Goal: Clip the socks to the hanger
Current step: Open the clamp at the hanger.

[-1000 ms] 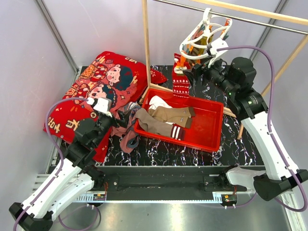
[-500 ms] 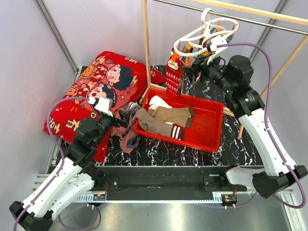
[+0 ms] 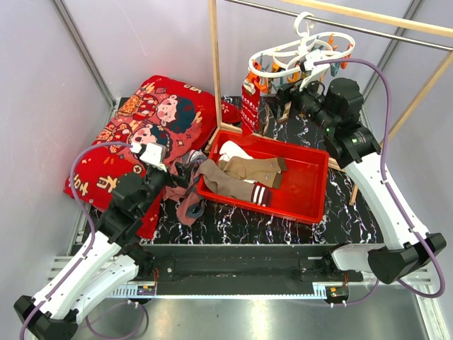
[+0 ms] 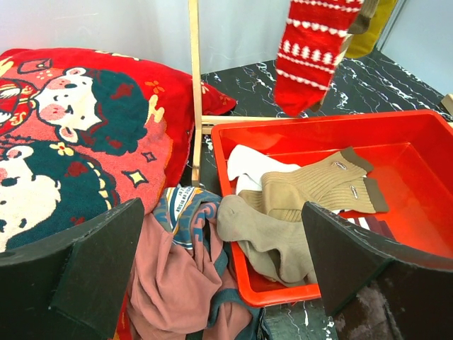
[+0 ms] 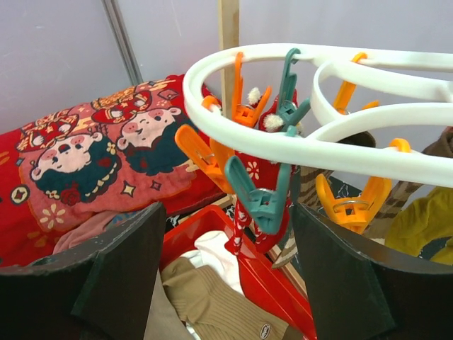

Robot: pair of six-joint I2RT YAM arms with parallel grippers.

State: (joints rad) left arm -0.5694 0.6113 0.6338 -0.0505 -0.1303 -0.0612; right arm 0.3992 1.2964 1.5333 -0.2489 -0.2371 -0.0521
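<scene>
The white hanger (image 3: pixel 297 55) hangs by its hook from the rail at the back right, with a red patterned sock (image 3: pixel 249 110) clipped to it. My right gripper (image 3: pixel 278 108) is open and empty just under the ring. In the right wrist view the ring (image 5: pixel 297 145) crosses above the fingers, and a teal peg (image 5: pixel 258 202) hangs between them. Taupe socks (image 3: pixel 241 177) and a white sock (image 3: pixel 230 150) lie in the red tray (image 3: pixel 311 195). My left gripper (image 3: pixel 173 180) is open and empty, high above the tray's left edge, where one taupe sock (image 4: pixel 276 241) drapes over the rim.
A mauve-pink and grey cloth bundle (image 4: pixel 177 276) lies under the left gripper. The red cartoon cushion (image 3: pixel 152 124) fills the back left. A wooden pole (image 3: pixel 214 71) stands upright beside the hanger. A yellow sock (image 5: pixel 425 219) and a striped one also hang from it.
The hanger has swung from tilted to nearly level and shifted left, and the red sock moved left with it. My right gripper followed slightly left. The left arm has barely moved.
</scene>
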